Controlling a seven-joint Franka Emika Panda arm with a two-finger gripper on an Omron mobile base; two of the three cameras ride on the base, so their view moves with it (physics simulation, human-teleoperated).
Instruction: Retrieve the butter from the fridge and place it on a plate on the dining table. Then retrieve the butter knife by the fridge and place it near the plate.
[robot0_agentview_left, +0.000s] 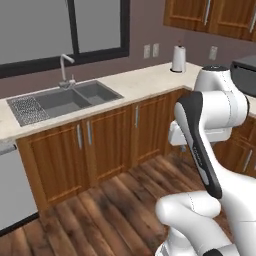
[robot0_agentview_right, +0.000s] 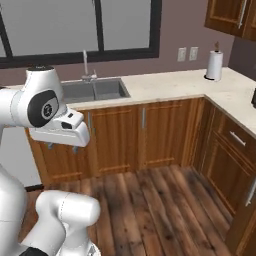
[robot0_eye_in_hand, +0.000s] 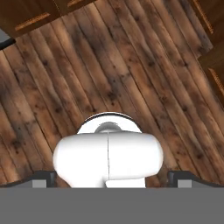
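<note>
Gripper (robot0_eye_in_hand: 112, 178): jaws spread wide, nothing held, pointed down at wooden floor (robot0_eye_in_hand: 131, 65); fridge and butter not sighted; approach step judged in hand, base to be driven fridgeward.

1 sink (robot0_agentview_left: 65, 100) w/ 2 basins, 1 faucet (robot0_agentview_left: 65, 67), 1 paper-towel roll (robot0_agentview_left: 178, 59), 3 wall outlets (robot0_agentview_left: 151, 50).
</note>
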